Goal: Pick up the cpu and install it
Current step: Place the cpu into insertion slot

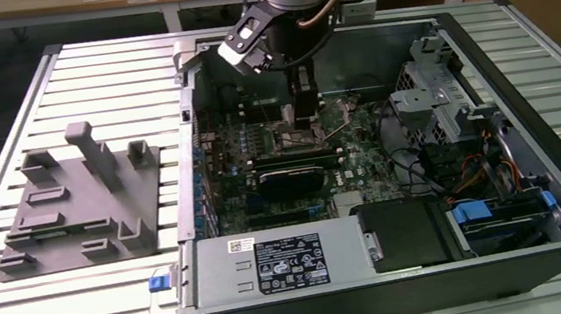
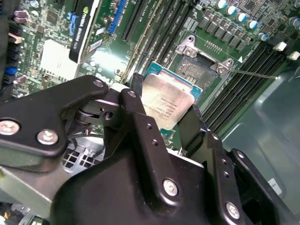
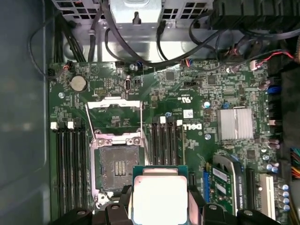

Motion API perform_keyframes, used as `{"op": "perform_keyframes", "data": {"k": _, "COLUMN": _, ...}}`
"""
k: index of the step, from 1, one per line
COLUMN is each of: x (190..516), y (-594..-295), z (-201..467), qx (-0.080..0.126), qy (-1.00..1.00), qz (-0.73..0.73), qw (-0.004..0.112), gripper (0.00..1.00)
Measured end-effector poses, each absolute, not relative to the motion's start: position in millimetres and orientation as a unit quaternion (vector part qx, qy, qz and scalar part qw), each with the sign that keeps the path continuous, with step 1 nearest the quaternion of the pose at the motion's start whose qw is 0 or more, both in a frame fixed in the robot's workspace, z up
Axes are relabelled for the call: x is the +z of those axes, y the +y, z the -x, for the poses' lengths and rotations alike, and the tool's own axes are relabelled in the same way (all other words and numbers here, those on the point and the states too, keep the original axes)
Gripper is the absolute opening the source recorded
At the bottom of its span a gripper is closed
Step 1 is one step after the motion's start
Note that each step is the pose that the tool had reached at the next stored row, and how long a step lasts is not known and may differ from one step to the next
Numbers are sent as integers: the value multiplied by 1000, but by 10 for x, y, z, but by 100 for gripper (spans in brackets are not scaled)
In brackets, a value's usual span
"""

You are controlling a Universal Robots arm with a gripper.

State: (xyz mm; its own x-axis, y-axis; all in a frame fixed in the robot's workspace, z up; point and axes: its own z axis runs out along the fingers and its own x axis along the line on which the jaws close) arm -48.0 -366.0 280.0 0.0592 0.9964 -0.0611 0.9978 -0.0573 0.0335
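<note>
Gripper (image 2: pixel 165 105) jaws closed on opposite edges of the cpu (image 2: pixel 171 96). Chip is square with no long axis, lies flat, metal top facing the wrist cameras, just beside the open socket (image 3: pixel 117 166) over the motherboard (image 3: pixel 197 93)

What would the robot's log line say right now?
gripper: shut on cpu | cpu: held over board, near socket | socket: open, empty | installed: not yet
</note>
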Motion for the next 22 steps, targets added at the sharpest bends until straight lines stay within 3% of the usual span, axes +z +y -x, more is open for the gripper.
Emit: {"op": "perform_keyframes", "data": {"k": 22, "x": 2474, "y": -3540, "z": 483, "qx": -12, "qy": 646, "qz": -762, "qw": 33, "gripper": 54}}
